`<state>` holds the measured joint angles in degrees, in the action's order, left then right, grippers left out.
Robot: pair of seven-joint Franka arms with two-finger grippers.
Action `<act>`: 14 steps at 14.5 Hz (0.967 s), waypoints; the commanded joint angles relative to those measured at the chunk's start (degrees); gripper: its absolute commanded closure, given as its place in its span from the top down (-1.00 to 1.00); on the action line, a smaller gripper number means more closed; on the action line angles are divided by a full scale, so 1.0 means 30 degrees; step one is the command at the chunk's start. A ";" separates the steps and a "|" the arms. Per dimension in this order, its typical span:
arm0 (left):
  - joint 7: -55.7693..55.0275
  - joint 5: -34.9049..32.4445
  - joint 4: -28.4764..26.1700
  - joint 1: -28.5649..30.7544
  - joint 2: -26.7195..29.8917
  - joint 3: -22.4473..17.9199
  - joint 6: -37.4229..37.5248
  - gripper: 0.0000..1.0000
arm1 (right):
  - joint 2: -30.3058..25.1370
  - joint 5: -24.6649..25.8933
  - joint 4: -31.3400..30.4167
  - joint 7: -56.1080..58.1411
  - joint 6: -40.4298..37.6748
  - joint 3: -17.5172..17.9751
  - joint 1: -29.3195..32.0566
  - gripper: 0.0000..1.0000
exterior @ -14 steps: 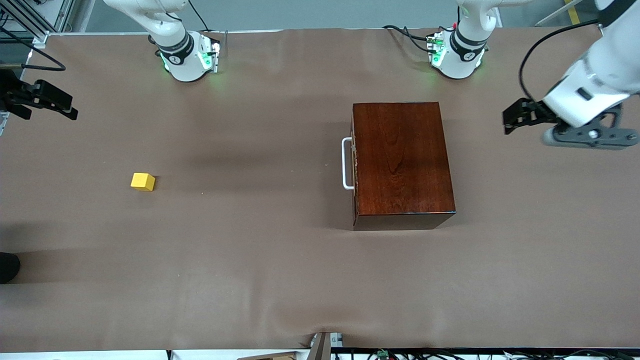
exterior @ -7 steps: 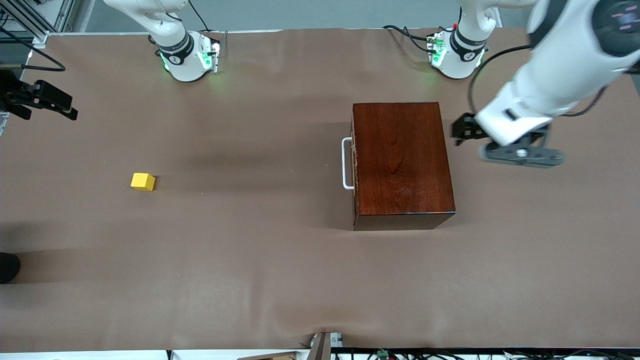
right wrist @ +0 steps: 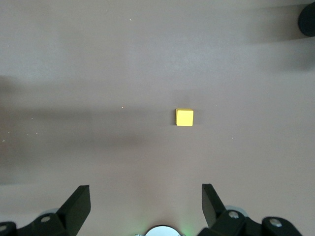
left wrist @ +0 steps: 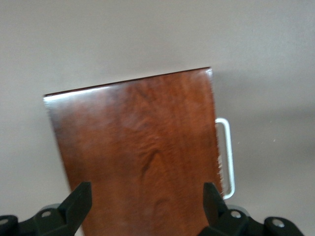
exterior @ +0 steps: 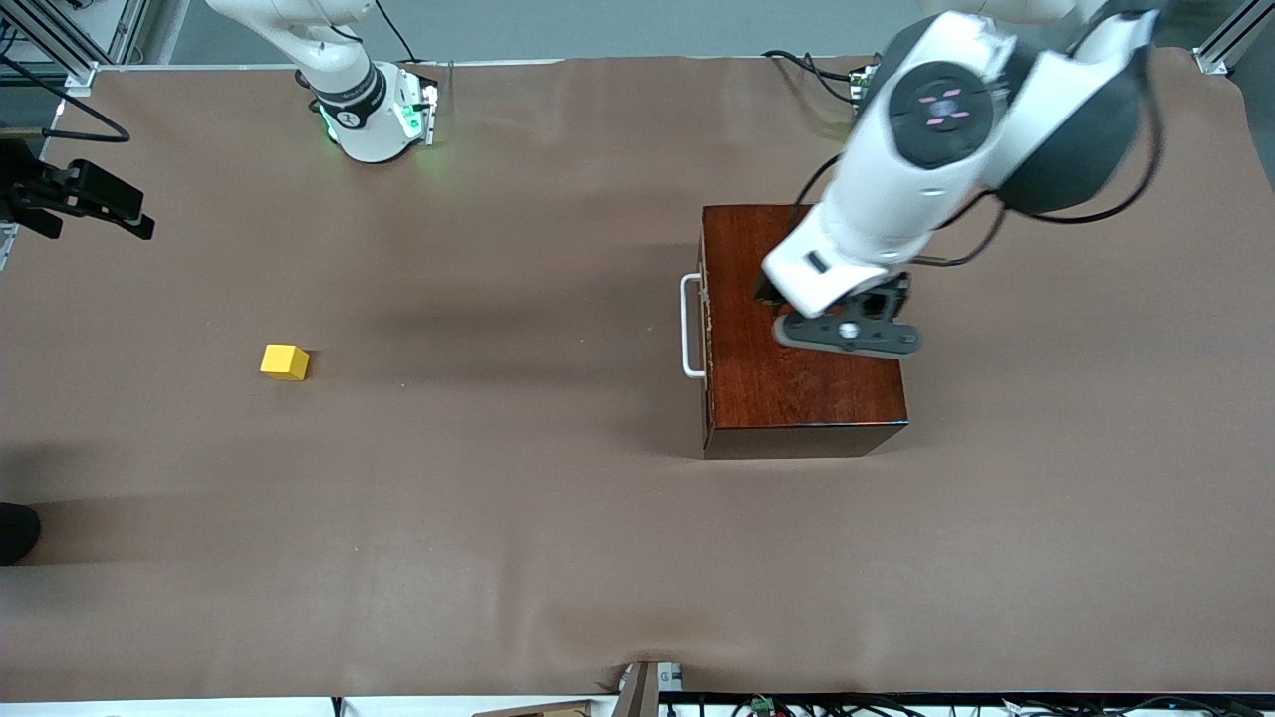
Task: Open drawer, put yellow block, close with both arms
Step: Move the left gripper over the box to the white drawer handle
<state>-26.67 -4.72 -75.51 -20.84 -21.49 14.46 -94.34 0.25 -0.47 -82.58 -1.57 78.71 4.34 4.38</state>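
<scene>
Your left gripper [left wrist: 145, 209] hung above the top of the dark reddish-brown wooden box [exterior: 802, 319], its two fingers [left wrist: 78, 201] spread wide and holding nothing. Below that hand, the drawer [exterior: 705, 329] sat shut in the box, and its white handle [exterior: 689, 327] projected from the box face turned toward the right arm's end of the table [exterior: 558, 518], just off to the side of the hand. Your right gripper [right wrist: 145, 209] waited high over that end of the table, fingers parted and empty. The yellow block [exterior: 285, 361] lay alone on the brown cloth, well apart from both hands, visible beneath the right one [right wrist: 184, 117].
</scene>
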 commanded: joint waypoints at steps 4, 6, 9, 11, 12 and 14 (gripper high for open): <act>-0.4082 -0.1297 0.2379 -0.4588 -0.3117 -0.2321 -0.0720 1.00 | 0.0062 -0.0252 0.0222 0.0085 -0.0221 0.0165 0.0298 1.00; -0.5689 -0.1268 0.2670 -0.6434 -0.3732 -0.3729 -0.1100 1.00 | 0.0062 -0.0252 0.0222 0.0085 -0.0221 0.0165 0.0298 1.00; -0.8648 -0.1268 0.3198 -0.8548 -0.5050 -0.4934 -0.1804 1.00 | 0.0062 -0.0252 0.0222 0.0085 -0.0221 0.0165 0.0298 1.00; -0.9856 -0.1238 0.3199 -0.8933 -0.5520 -0.5024 -0.2096 1.00 | 0.0062 -0.0252 0.0222 0.0085 -0.0221 0.0165 0.0298 1.00; -0.9859 -0.1267 0.3170 -0.9282 -0.5610 -0.5140 -0.2359 1.00 | 0.0062 -0.0252 0.0222 0.0085 -0.0221 0.0165 0.0298 1.00; -0.9917 -0.1297 0.3170 -0.9868 -0.6281 -0.5171 -0.2742 1.00 | 0.0062 -0.0252 0.0222 0.0085 -0.0221 0.0165 0.0298 1.00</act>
<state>-55.53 -7.26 -68.19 -48.60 -37.90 -0.07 -102.08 0.26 -0.48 -82.58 -1.57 78.71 4.34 4.39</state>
